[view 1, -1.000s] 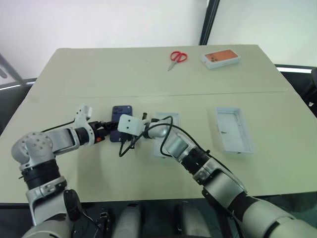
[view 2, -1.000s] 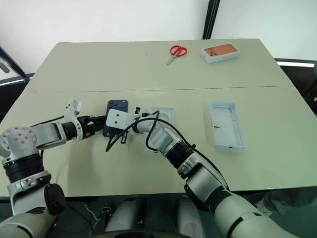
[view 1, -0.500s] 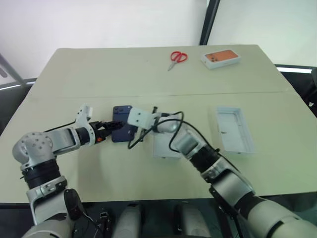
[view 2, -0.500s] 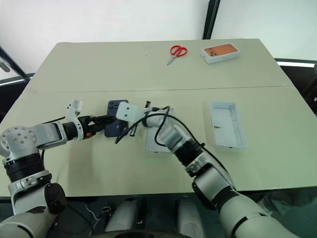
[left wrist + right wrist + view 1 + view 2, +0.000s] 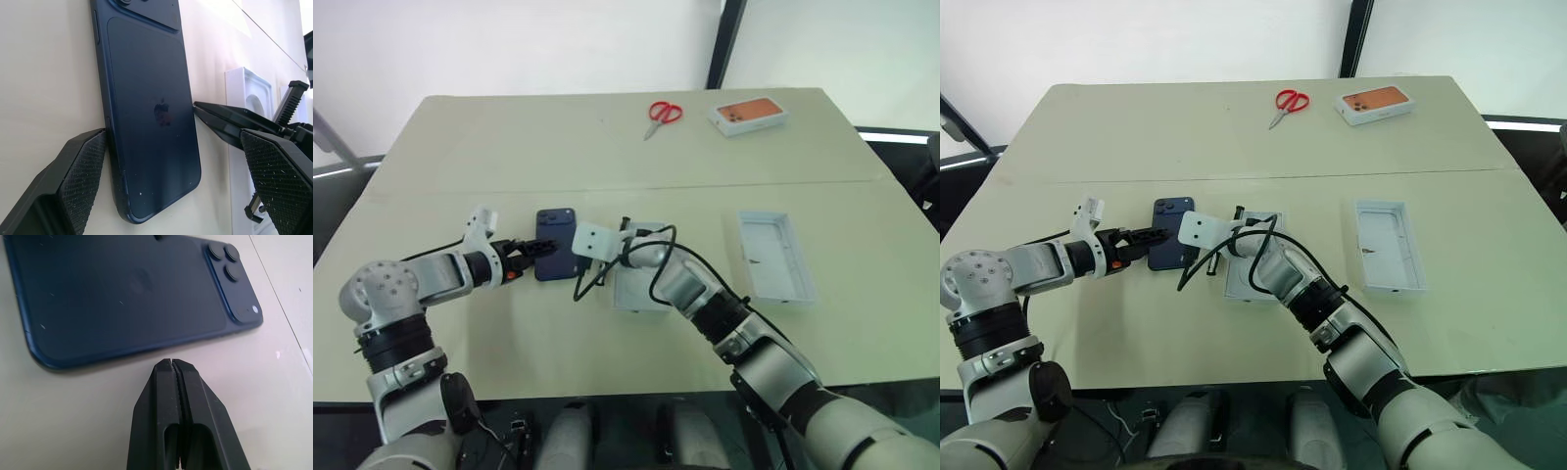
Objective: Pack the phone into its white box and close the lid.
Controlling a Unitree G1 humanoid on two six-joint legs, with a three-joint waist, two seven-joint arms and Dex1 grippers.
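The phone (image 5: 555,257) lies back up on the table, dark navy, its camera bump at the far end. My left gripper (image 5: 529,251) is open and straddles the phone's near end. One of its pads (image 5: 85,161) rests against a long side edge, while the other stands clear of the phone. My right gripper (image 5: 172,363) is shut, holds nothing, and has its tip just off the phone's other long edge. The white box's lid lies open side up well to the right.
A flat white piece with an oval recess (image 5: 633,294) lies under my right forearm beside the phone. Red scissors (image 5: 664,115) and a white box with an orange phone picture (image 5: 750,114) sit at the table's far edge.
My right gripper has slid right, off the top of the phone to just beside its edge, uncovering the phone. The left gripper and the phone have stayed put.
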